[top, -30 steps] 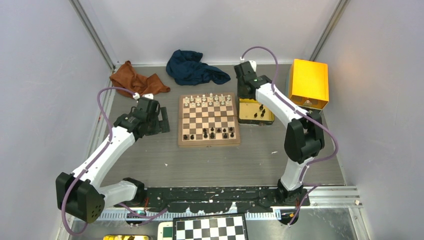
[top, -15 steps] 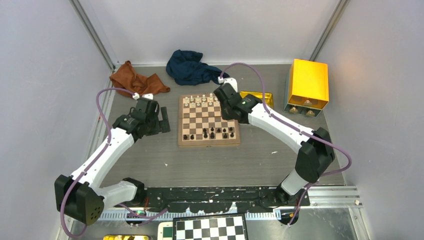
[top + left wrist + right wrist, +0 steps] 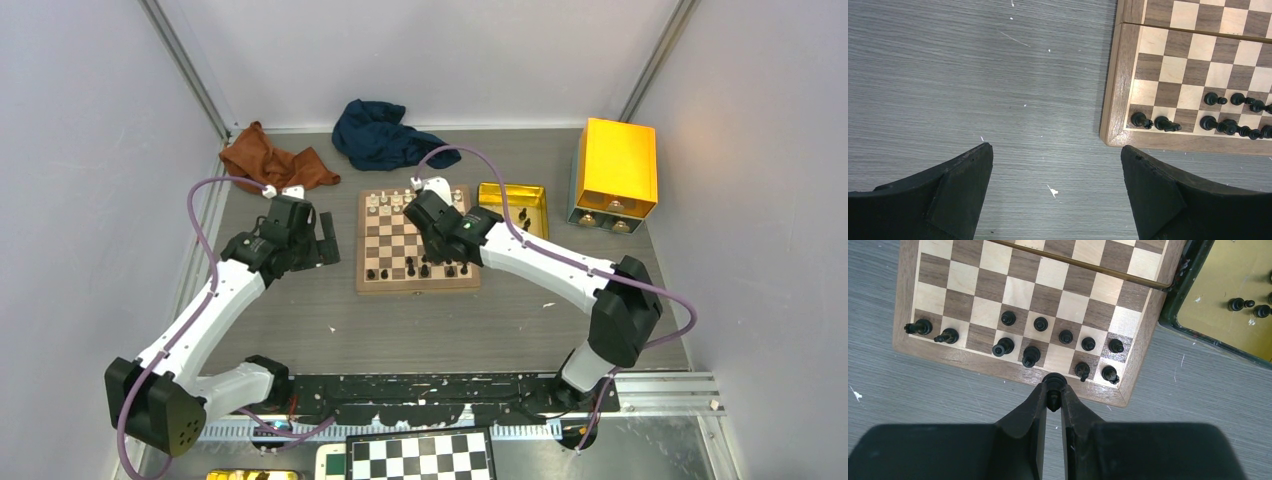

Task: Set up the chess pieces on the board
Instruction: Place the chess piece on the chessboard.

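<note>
The wooden board [image 3: 417, 283] lies mid-table, with white pieces on its far rows and several black chess pieces [image 3: 424, 268] on its near rows. My right gripper [image 3: 1053, 390] is shut on a black chess piece [image 3: 1052, 381], held over the board's near rim [image 3: 1013, 369]; in the top view it [image 3: 425, 228] is above the board. My left gripper [image 3: 1055, 165] is open and empty over bare table, just left of the board's near-left corner [image 3: 1113, 125]; in the top view it [image 3: 325, 243] is left of the board.
A gold tin tray [image 3: 512, 205] with a few black pieces stands right of the board. A yellow box [image 3: 617, 165] is at the back right. A brown cloth [image 3: 270, 160] and a blue cloth [image 3: 385, 135] lie at the back. A black-and-white board [image 3: 420, 455] lies by the bases.
My right gripper has swung left from over the gold tray to above the board, carrying a black piece. The left arm has barely moved.
</note>
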